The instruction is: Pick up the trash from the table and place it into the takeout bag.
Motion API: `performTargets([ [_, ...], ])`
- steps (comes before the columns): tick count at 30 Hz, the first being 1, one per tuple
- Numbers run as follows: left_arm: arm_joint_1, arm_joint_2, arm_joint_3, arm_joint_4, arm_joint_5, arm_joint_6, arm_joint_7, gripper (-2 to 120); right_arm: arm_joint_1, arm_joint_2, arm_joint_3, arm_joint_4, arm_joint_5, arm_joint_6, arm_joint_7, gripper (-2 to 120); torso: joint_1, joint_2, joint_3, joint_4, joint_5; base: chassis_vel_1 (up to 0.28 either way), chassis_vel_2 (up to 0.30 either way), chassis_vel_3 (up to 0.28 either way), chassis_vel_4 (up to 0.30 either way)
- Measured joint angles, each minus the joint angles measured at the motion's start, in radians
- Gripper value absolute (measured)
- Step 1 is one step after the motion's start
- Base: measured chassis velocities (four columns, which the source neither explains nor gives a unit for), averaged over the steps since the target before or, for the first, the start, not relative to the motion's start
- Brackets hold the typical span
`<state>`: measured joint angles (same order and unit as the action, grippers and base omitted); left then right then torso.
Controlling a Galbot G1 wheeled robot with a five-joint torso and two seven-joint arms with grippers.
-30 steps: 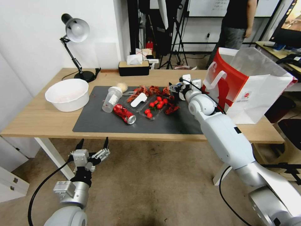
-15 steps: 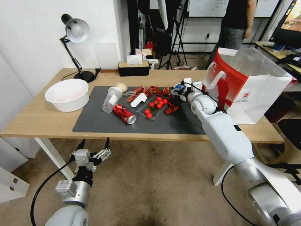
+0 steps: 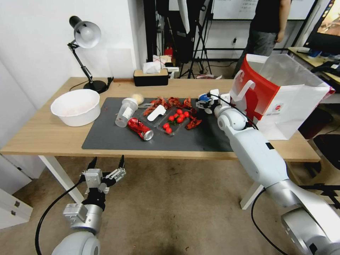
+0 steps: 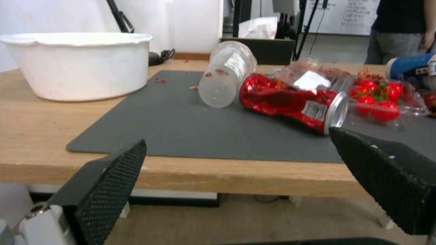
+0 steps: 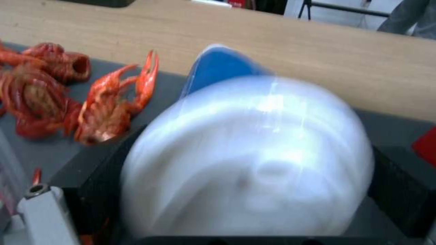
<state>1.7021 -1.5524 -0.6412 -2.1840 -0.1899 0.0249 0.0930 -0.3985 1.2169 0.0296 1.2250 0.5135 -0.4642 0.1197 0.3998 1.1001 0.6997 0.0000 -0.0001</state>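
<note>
Head view: my right pincer (image 3: pixel 204 102) is open around the small blue-and-white cup (image 3: pixel 203 97), nine o'clock from the takeout bag (image 3: pixel 283 95). My left pincer (image 3: pixel 105 167) is hanging wide open, empty.

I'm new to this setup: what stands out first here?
The right gripper is open around a small blue-and-white cup above the dark mat, beside the big red-and-white takeout bag. Mid-mat lie a crushed red can and scattered red crayfish shells; the left gripper hangs open below the table.
</note>
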Motion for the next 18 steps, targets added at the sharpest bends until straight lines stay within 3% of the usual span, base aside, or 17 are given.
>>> performTargets([
  [5, 0.001, 0.002, 0.003, -0.001, 0.0, 0.0, -0.001, 100, -0.014, -0.006, 0.011, 0.001, -0.012, -0.007, 0.002, 100, 0.0, 0.0, 0.0, 0.0, 0.0, 0.0, 0.0, 0.0, 0.0],
  [6, 0.001, 0.003, 0.004, -0.003, 0.0, 0.0, -0.001, 100, -0.02, -0.007, 0.01, 0.0, -0.015, -0.016, 0.002, 100, 0.0, -0.001, 0.001, 0.0001, 0.0019, 0.0, 0.0, 0.0, 0.0],
  [7, 0.001, 0.003, 0.004, -0.003, 0.0, 0.0, -0.001, 100, -0.02, -0.007, 0.01, 0.0, -0.015, -0.016, 0.002, 100, 0.0, -0.001, 0.001, 0.0001, 0.0019, 0.0, 0.0, 0.0, 0.0],
  [8, 0.001, 0.003, 0.005, -0.006, 0.0, 0.0, -0.001, 100, -0.022, -0.01, 0.017, 0.005, -0.018, -0.015, 0.004, 100, 0.0, 0.0, 0.0, 0.0001, -0.0006, 0.0, 0.0, 0.0, 0.0],
  [18, 0.008, 0.003, 0.007, -0.018, 0.0, -0.001, -0.003, 100, -0.031, -0.015, 0.022, 0.017, -0.019, -0.019, 0.011, 100, 0.0, 0.0, 0.0, 0.0001, 0.0002, 0.0, 0.0, 0.0, 0.0],
])
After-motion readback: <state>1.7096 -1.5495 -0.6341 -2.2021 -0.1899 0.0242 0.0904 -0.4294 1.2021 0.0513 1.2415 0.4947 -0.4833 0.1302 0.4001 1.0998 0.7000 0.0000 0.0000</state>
